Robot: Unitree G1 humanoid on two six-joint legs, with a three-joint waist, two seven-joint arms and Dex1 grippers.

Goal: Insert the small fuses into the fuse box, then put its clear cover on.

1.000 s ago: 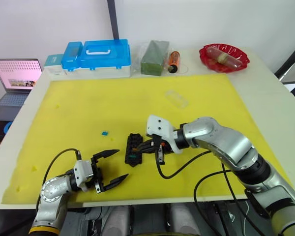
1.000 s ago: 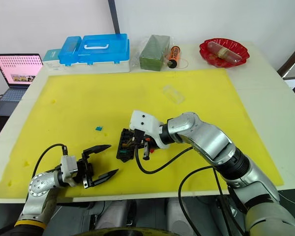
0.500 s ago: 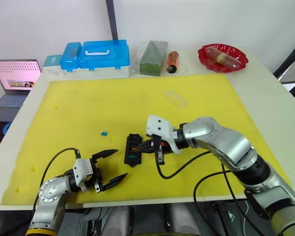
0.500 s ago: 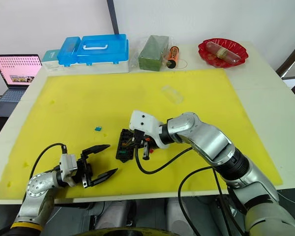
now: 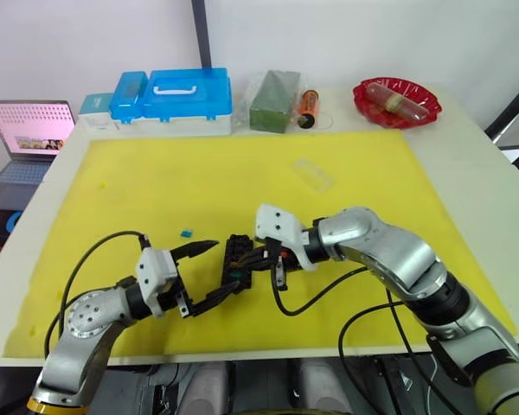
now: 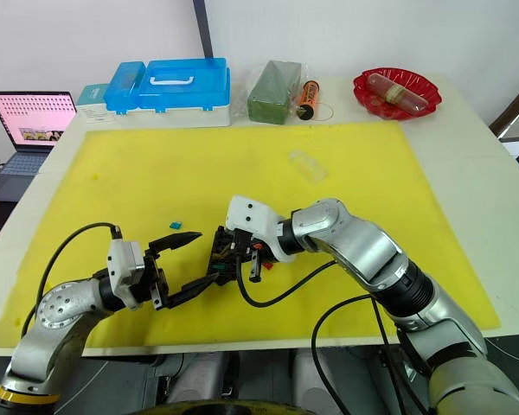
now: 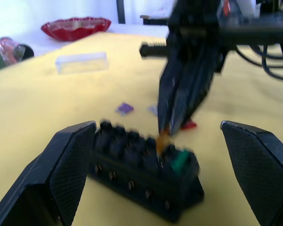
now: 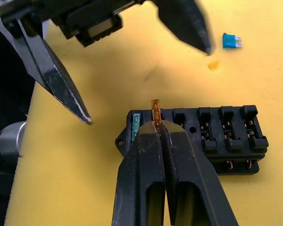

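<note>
Our right gripper point(image 8: 156, 126) pinches the orange fuse point(image 8: 155, 111) tight over the fuse box point(image 8: 198, 136). Our left gripper point(image 5: 208, 272) is wide open, holding nothing.

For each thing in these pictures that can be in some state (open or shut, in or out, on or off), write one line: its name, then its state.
Left gripper: open, its fingers either side of the fuse box.
Right gripper: shut on the orange fuse.
Orange fuse: held over the fuse box, not seated.
Green fuse: in an end slot.
Blue fuse: loose on the mat.
Fuse box: uncovered, most slots empty.
Clear cover: off, lying on the mat.
Blue-lidded case: shut.
Laptop: open, screen lit.
</note>
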